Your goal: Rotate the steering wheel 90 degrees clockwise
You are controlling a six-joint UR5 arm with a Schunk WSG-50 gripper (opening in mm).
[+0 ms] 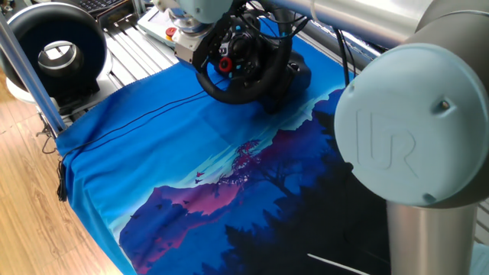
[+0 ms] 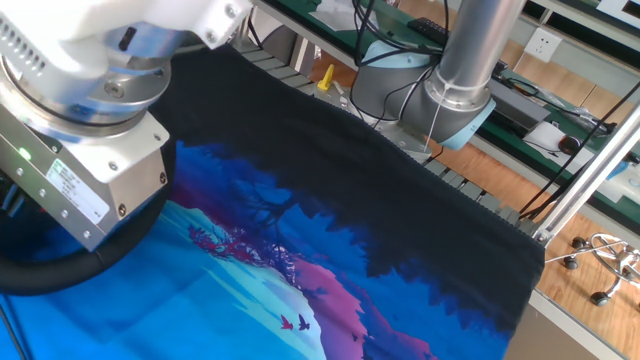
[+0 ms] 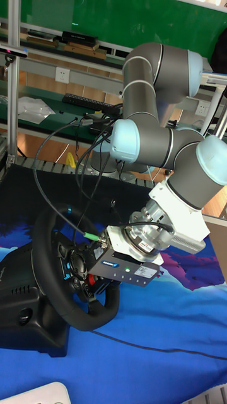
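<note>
Gripper at the wheel rim
The gripper (image 3: 104, 291) meets the steering wheel (image 3: 50, 265) near three o'clock; whether it is clenched, I cannot tell.

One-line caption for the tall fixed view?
UR5 gripper at the right rim of the steering wheel on a blue printed cloth.

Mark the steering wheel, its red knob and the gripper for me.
steering wheel (image 3: 47, 235): tall fixed view, upper left rim.
red knob (image 1: 226, 65): one fixed view, knob face.
gripper (image 3: 106, 291): tall fixed view, at the right rim.

The tool (image 3: 106, 287) fingertips are hidden behind the steering wheel (image 3: 60, 278) rim.
</note>
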